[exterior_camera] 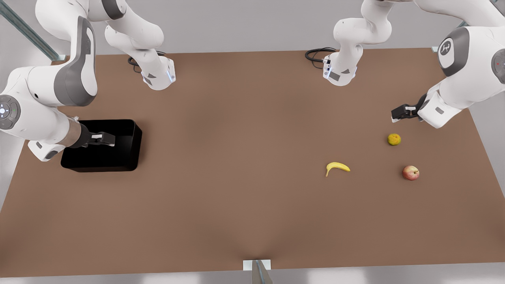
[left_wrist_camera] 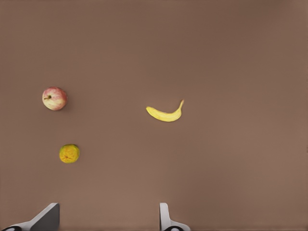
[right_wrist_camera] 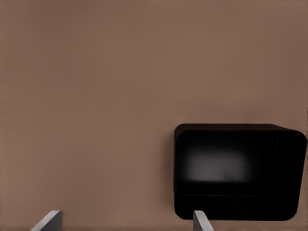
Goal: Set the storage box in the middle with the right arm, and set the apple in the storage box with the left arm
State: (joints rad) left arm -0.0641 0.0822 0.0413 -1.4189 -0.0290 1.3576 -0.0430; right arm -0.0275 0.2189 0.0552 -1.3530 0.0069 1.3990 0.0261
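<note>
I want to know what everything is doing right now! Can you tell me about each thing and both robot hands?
storage box: empty, flat on the table, at the front view's left.
apple: on the table, untouched.
banana: lying on the table.
citrus fruit: on the table.
right gripper: open, above the storage box.
left gripper: open, empty, near the citrus fruit.

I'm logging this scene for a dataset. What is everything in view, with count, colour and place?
storage box: one, glossy black, front view's left
apple: one, red with yellow, front view's right
banana: one, yellow, beside the apple toward the middle
citrus fruit: one, yellow-green, beyond the apple
table: one, brown
cables: black, at the arm bases
right gripper: open, above the box
left gripper: open, above the table near the citrus fruit
</note>
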